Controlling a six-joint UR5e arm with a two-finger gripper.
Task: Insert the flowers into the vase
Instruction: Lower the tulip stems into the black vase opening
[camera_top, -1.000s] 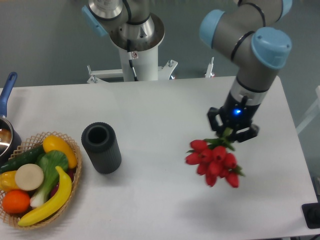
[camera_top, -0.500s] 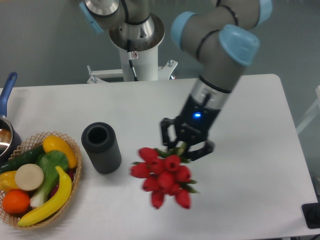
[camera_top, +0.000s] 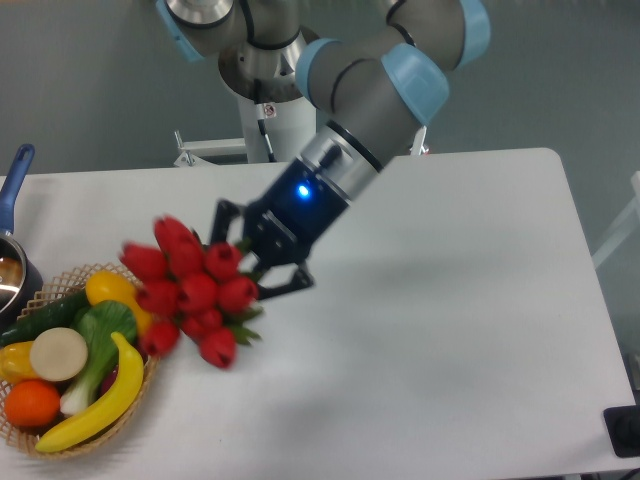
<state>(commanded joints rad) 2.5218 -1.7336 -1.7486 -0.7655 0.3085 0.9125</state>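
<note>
The flowers (camera_top: 192, 291), a bunch of red tulip buds with short green stems, hang tilted above the left part of the table. My gripper (camera_top: 256, 254) is shut on their stems at the bunch's upper right. The buds point up toward the camera, with the lowest ones close to the basket's right rim. The vase is hidden behind the bunch.
A wicker basket (camera_top: 72, 272) with banana, orange and green vegetables sits at the front left corner. A pot with a blue handle (camera_top: 14, 177) stands at the left edge. The arm's white base (camera_top: 272, 110) rises at the back. A black object (camera_top: 624, 430) sits at the front right.
The arm has swung left across the table with the flowers in its gripper, from the right side to over the spot where the vase stands, and the bunch now covers the vase.
</note>
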